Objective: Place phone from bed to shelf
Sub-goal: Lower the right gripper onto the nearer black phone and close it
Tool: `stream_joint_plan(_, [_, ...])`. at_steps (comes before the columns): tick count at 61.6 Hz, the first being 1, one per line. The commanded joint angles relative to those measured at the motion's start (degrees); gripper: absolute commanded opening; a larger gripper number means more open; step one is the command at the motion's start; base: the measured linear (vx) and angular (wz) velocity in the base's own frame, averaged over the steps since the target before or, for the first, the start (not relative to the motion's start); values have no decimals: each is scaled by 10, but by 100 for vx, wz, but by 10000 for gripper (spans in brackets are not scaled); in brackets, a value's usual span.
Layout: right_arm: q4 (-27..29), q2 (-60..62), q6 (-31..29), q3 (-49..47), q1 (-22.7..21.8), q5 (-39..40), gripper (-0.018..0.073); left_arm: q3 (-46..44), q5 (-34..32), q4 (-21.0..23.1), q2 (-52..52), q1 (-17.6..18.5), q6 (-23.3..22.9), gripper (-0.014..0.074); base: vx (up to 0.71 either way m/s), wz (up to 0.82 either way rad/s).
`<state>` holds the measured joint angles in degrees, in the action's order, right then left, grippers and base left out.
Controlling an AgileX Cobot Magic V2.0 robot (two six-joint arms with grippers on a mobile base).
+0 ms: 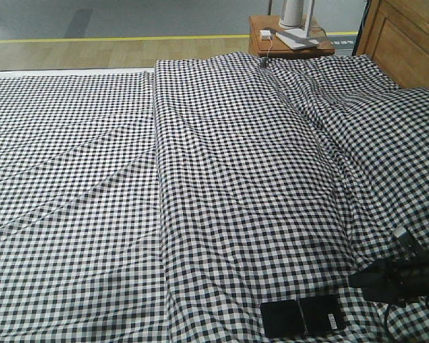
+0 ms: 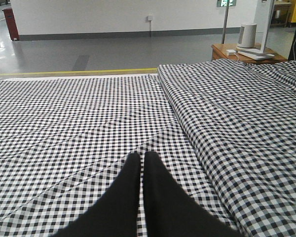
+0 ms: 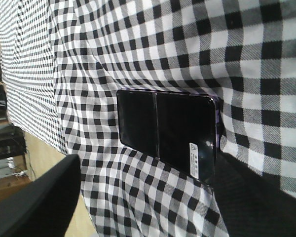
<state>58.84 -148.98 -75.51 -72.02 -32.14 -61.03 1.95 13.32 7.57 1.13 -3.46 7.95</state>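
The phone (image 1: 304, 316) lies flat on the bed (image 1: 222, 179) near its front edge, a glossy black slab with a crease across the middle and a small white sticker. My right gripper (image 1: 365, 280) hovers just to its right. In the right wrist view the phone (image 3: 167, 136) sits just ahead of my right gripper (image 3: 145, 197), which is open, with one finger (image 3: 256, 197) close beside the sticker end. My left gripper (image 2: 141, 155) is shut on nothing, held level well above the checked bedding (image 2: 64, 128). The shelf is out of view.
A wooden nightstand (image 1: 289, 39) with white devices stands beyond the bed's far edge. The wooden headboard (image 1: 407, 36) rises at the far right. A folded duvet ridge (image 1: 161, 179) runs down the middle of the bed. Grey floor with a yellow line (image 1: 114, 39) lies behind.
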Motion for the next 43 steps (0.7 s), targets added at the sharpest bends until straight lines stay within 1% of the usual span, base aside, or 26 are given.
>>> stream_joint_plan(1, [27, 17, -16, -7, -3, -40, 529, 1, -42, 4, 3, 3, -2, 1, 0, 0])
stream_joint_plan(16, [43, -9, -36, -7, -3, -43, 529, 1, -42, 4, 3, 3, -2, 1, 0, 0])
stream_joint_plan(30, [89, -31, -63, -7, -3, -44, 529, 1, -42, 4, 3, 3, -2, 1, 0, 0])
stream_joint_plan(43, [89, -50, -71, -17, -3, -41, 529, 1, -42, 4, 3, 3, -2, 1, 0, 0])
